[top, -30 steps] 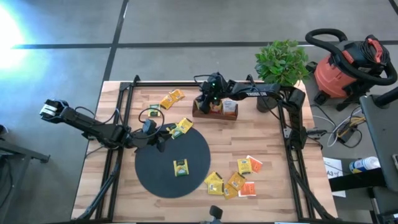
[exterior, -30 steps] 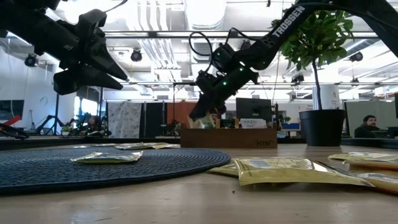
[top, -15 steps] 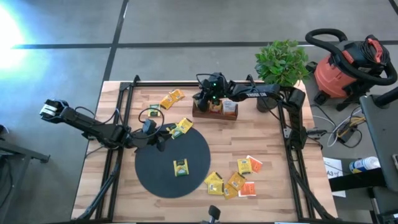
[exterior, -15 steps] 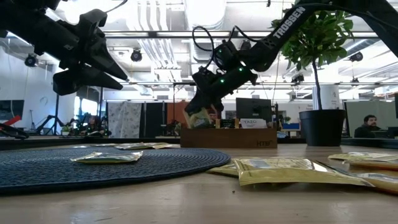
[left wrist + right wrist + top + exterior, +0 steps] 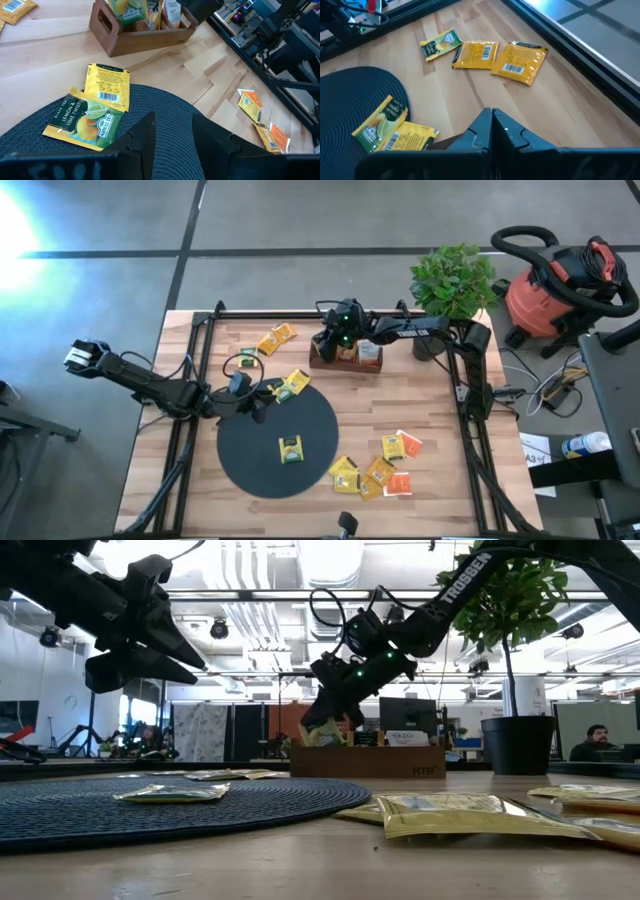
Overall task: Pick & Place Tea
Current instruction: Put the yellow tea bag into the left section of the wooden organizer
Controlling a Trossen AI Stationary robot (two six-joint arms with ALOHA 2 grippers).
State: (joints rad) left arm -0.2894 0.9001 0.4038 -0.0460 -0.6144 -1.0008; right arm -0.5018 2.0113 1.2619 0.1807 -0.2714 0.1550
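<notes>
Pressed fully together, with nothing visible between them: fingers (image 5: pixel 492 131) of the right gripper (image 5: pixel 337 343), poised above the left end of the brown wooden tray (image 5: pixel 345 363) at the table's (image 5: pixel 440 420) far edge. Standing upright inside that tray, sachets (image 5: pixel 131 11) of tea. Beyond those fingers in the right wrist view, three more sachets (image 5: pixel 484 54) flat on the bare wood.

Parted by a clear gap and holding nothing: fingers (image 5: pixel 145 141) of the left gripper (image 5: pixel 255 402), raised over the far left rim of the black disc (image 5: pixel 250 455). Just ahead of them, two yellow sachets (image 5: pixel 97 107) overlapping each other, half on the disc's edge and half on the wood, between the disc and the tray. Alone near the disc's middle, one yellow sachet (image 5: pixel 291 448) with a dark-green mark.

Further out, near the disc's right side toward the table's near edge, a loose cluster of yellow and orange-red sachets (image 5: pixel 378 470), some touching. Past the tray's right end, a potted plant (image 5: pixel 453 278) at the table's far right corner. Off the table to the right, a red shop vacuum (image 5: pixel 565 285) on the floor.
</notes>
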